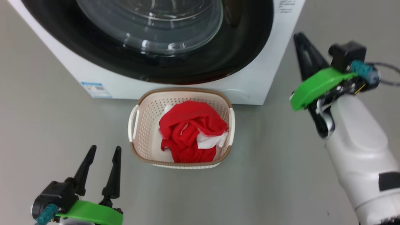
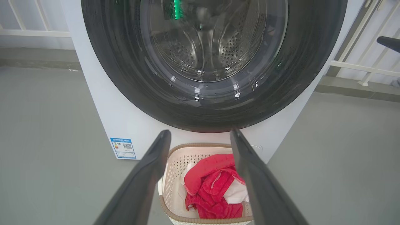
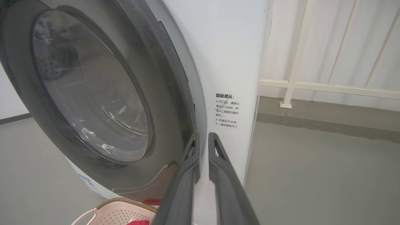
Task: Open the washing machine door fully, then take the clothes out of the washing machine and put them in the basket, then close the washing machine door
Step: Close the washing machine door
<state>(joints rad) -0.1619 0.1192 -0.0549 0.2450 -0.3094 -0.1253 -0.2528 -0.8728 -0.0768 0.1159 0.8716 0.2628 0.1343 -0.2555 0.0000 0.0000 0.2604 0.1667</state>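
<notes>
Clothes (image 1: 187, 131) are out, so the right gripper (image 3: 203, 136), pinched shut and empty, should draw back from the shut washing machine door (image 3: 93, 93). Left gripper (image 1: 105, 147) gapes, empty.

The left gripper (image 1: 105, 149) and the right gripper (image 1: 299, 37) each have two long matt black fingers (image 1: 112, 175) that taper to thin tips. Behind the fingers sits a bright green curved plate (image 1: 315, 86). Beside that plate are a boxy black block (image 1: 347, 53), a teal plug (image 1: 362, 70) and a thin black cable (image 1: 387, 65). Behind the plate runs a rounded glossy white forearm (image 1: 359, 147) with a black patch (image 1: 389, 181).
</notes>
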